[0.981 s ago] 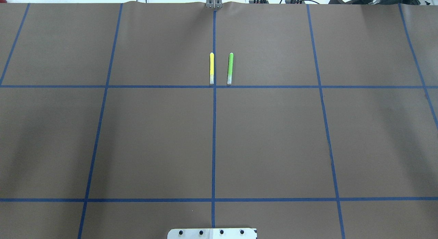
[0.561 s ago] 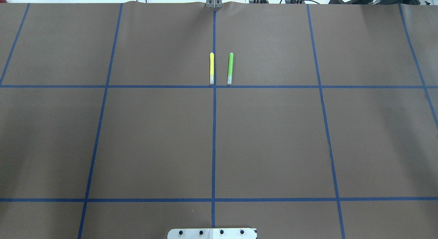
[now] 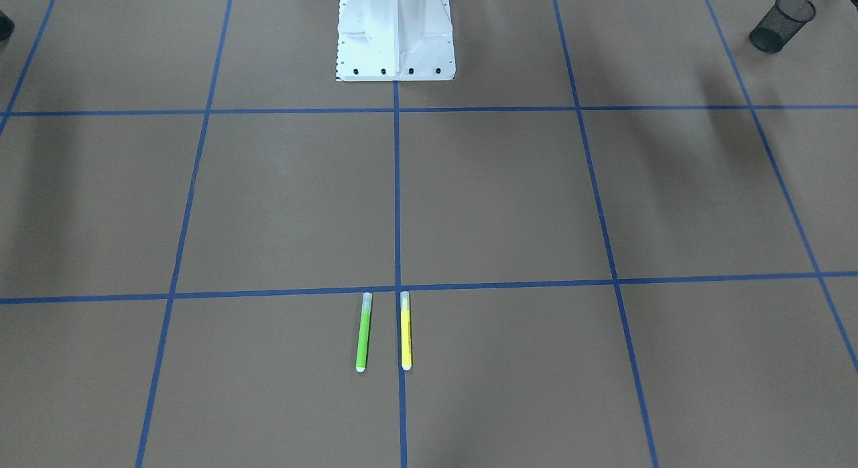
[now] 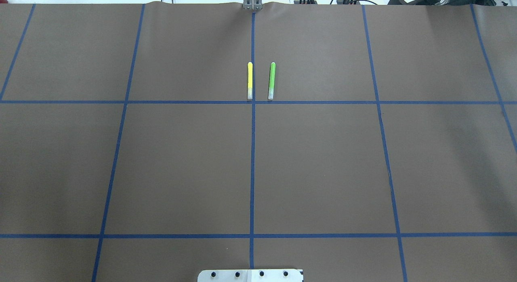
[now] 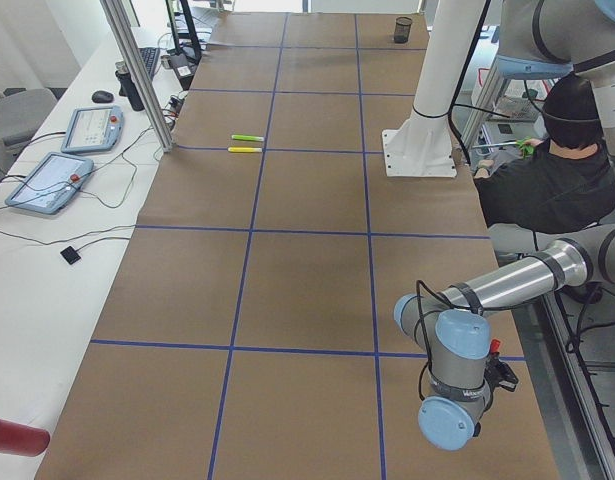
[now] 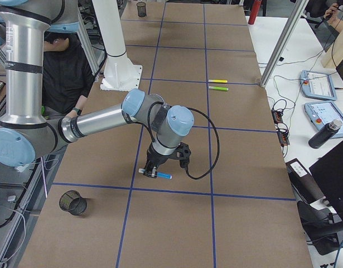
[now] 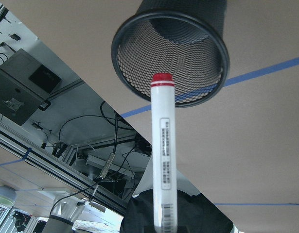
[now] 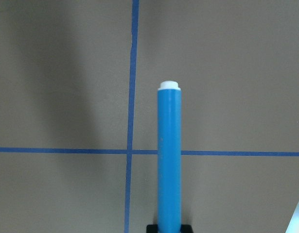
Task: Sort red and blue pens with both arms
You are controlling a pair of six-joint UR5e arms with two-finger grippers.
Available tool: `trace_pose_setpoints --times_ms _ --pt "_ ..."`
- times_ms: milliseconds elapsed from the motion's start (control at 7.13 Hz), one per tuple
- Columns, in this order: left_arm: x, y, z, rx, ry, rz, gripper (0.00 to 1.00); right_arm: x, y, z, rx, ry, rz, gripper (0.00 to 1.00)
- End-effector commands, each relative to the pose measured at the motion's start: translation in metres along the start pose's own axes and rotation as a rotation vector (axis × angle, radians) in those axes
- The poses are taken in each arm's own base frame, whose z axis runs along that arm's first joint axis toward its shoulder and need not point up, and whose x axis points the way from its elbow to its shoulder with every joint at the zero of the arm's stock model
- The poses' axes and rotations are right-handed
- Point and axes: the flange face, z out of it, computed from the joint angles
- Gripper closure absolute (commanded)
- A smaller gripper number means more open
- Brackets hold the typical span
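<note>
Both pens lifted. I am pinching the red-capped marker [image 7: 164,160] in my left gripper [image 7: 167,229], aiming at a mesh cup [image 7: 121,63]. My right gripper [image 8: 169,229] is clamping the blue pen [image 8: 169,160] above the table — neither dropped yet.

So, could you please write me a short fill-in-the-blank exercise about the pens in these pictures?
1. The left claw holds a white marker whose cap is ___.
2. The right claw grips a slim pen whose barrel is ___.
3. On the table, the yellow pen lies beside a second pen coloured ___.

Missing words: red; blue; green.
</note>
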Motion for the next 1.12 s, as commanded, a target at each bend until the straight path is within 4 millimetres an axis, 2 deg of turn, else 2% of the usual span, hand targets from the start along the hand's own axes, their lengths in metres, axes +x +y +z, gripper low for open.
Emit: trace_pose_setpoints --times_ms 0,421,701,841,981 --pt "-0.007 -0.012 0.005 -0.020 0.017 -0.020 1.00 0.000 -0.003 -0.002 0.004 0.002 -0.001 1.00" --pt "-0.005 -0.017 0.003 -0.003 0.028 -0.006 1.00 0.000 -0.002 -0.001 0.001 0.002 -0.001 1.00" --pt "-0.013 -0.025 0.009 -0.022 0.039 0.078 0.10 0.001 -0.002 -0.001 0.000 0.001 0.001 1.00" --pt "-0.008 -0.025 0.008 -0.008 0.070 0.087 0.00 0.001 -0.002 -0.001 0.000 0.001 0.001 1.00" --pt "0.000 -0.024 0.002 0.008 0.077 0.101 0.00 0.001 -0.002 -0.001 0.002 0.002 0.002 1.00"
